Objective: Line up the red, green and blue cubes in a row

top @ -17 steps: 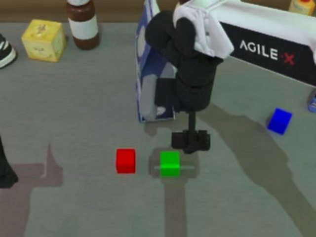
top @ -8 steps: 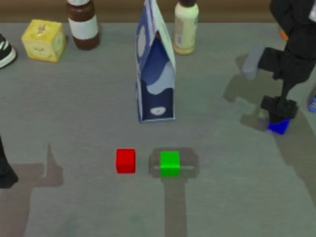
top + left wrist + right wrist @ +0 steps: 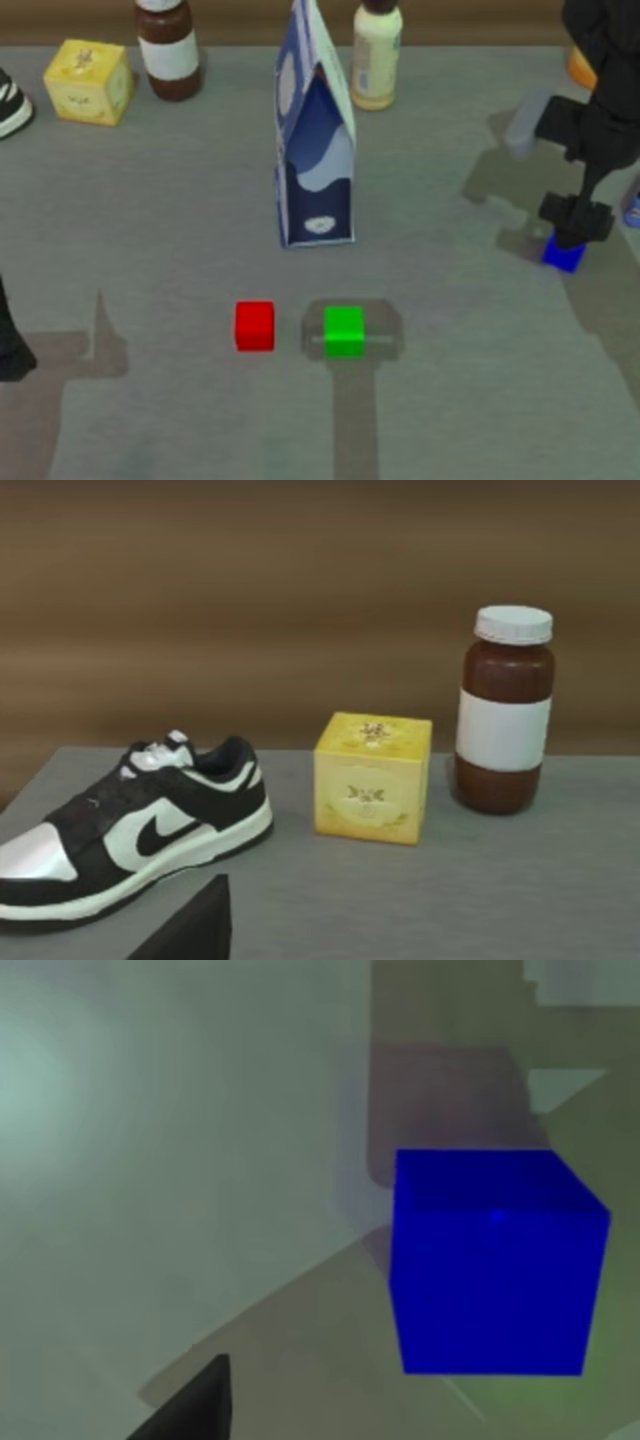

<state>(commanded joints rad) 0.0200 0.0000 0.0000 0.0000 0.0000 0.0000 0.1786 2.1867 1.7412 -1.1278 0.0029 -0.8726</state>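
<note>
The red cube (image 3: 254, 326) and the green cube (image 3: 344, 331) sit side by side near the table's middle, a small gap between them. Far to the right lies the blue cube (image 3: 561, 257), partly covered from above by my right gripper (image 3: 575, 221), which hovers open just over it. In the right wrist view the blue cube (image 3: 495, 1260) fills the frame close up, and one dark fingertip (image 3: 197, 1405) shows beside it, apart from the cube. My left gripper (image 3: 10, 352) stays parked at the table's left edge, open and empty.
A blue and white milk carton (image 3: 315, 150) stands behind the red and green cubes. Along the back are a yellow patterned box (image 3: 88, 82), a brown jar (image 3: 168, 50), a cream bottle (image 3: 377, 55) and a sneaker (image 3: 130, 825) at far left.
My right arm has swung from above the green cube to the table's right side and settled over the blue cube. The red and green cubes have not moved.
</note>
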